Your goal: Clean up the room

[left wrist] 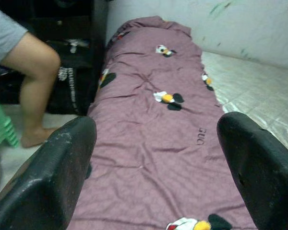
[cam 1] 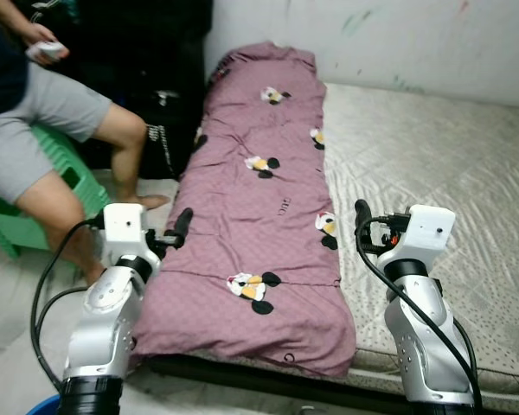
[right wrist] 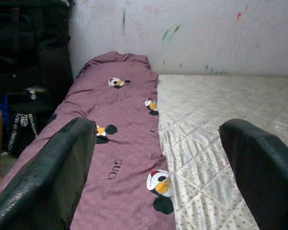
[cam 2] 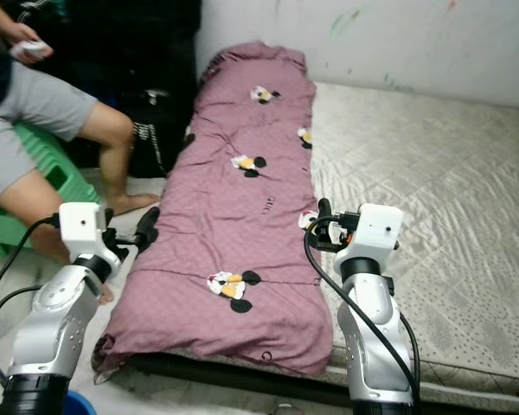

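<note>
A mauve blanket [cam 1: 259,199] with cartoon mouse prints lies folded in a long strip along the left side of a pale quilted mattress [cam 1: 432,164]. My left gripper [cam 1: 182,226] hovers open at the blanket's near left edge; in the left wrist view its fingers [left wrist: 62,167] frame the blanket [left wrist: 153,129] with nothing between them. My right gripper [cam 1: 361,220] is open over the blanket's near right edge, where cloth meets mattress. The right wrist view looks along the blanket [right wrist: 120,143] and the mattress [right wrist: 221,110], with nothing between its fingers.
A person [cam 1: 43,130] in grey shorts sits on a green stool [cam 1: 78,186] at the left, one bare foot on the floor beside the bed. A black bag [cam 1: 164,130] stands against the bed's left side. A stained white wall [cam 1: 372,35] runs behind. A blue rim [cam 1: 39,406] shows at the bottom left.
</note>
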